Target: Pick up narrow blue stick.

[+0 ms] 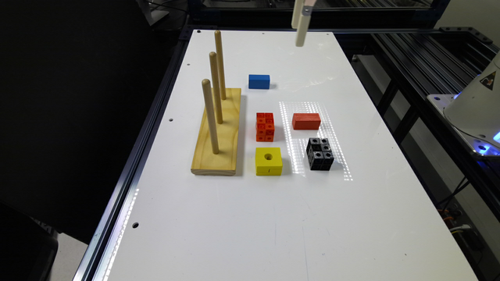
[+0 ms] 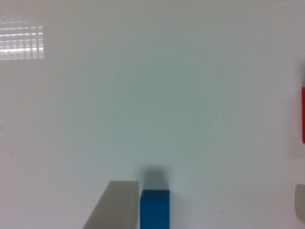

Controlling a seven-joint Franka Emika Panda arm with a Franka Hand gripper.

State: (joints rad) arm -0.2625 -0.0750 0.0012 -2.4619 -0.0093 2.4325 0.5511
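White table carries everything, black framing beyond its far and right edges. On the exterior view's left, a wooden peg board w/ three upright dowels. Right of it: yellow block w/ a hole nearest, orange stud-cube block behind it, black stud-cube block and plain red block further right. Narrow blue stick lies flat at the far end, apart from the rest. Gripper hangs above the table's far edge, right of the stick, not touching; wrist view shows the stick beside one finger; can't tell whether the jaws are apart.
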